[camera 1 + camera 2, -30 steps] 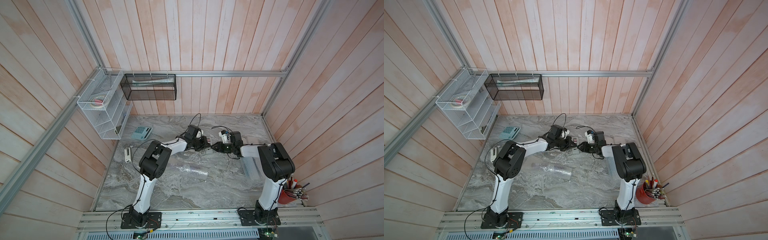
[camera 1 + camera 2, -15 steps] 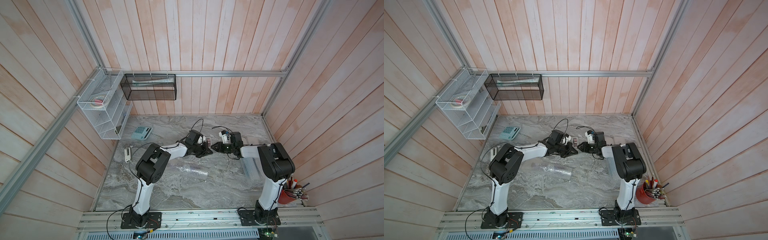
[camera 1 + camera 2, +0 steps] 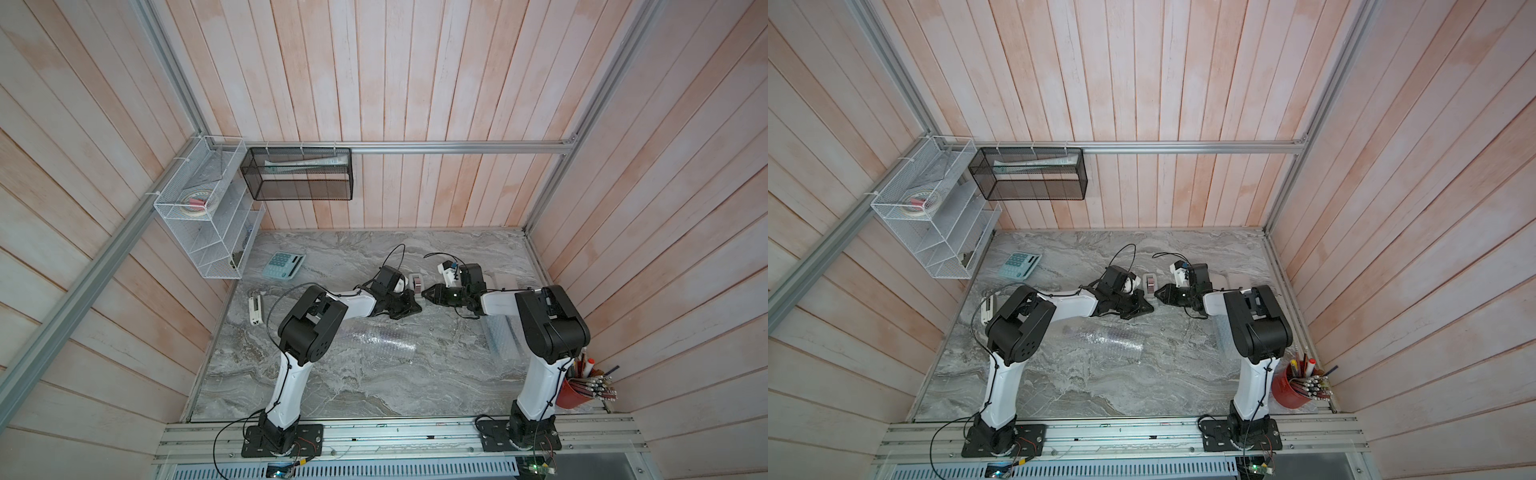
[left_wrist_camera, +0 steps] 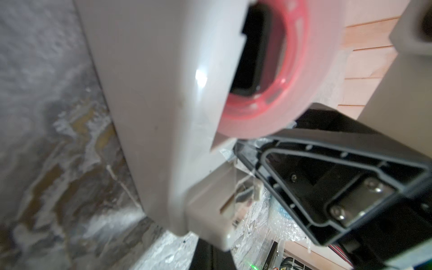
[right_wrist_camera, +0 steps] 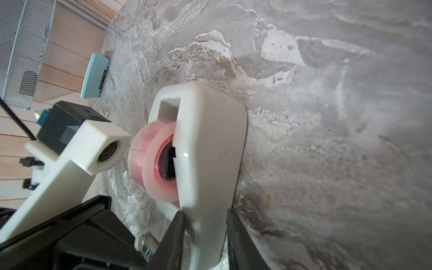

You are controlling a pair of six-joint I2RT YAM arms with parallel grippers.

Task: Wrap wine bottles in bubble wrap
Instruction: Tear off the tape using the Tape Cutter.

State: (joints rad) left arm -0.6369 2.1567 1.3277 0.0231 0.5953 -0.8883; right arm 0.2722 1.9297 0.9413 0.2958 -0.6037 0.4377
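On the grey marbled bench, both arms reach inward and meet at a pale grey plastic tape dispenser standing toward the back wall. The right gripper is clamped on the dispenser's narrow end; in the right wrist view one black finger lies against each side of the body. The dispenser carries a roll of clear tape on a pink core. The left gripper sits just beside the right one, low at the dispenser's foot, with its jaws fully closed. Whether it pinches a strip of tape cannot be told. A rolled tube of clear bubble wrap lies on its side on the bench, between the two arms and nearer the front edge than the grippers. What it contains cannot be made out from above. A flat sheet of bubble wrap lies partly under the right arm. A teal calculator rests near the back left corner, with a white stapler closer to the front on the left edge. A white wire shelf and a black mesh basket hang on the walls, and a red cup of pens stands by the right arm's base.
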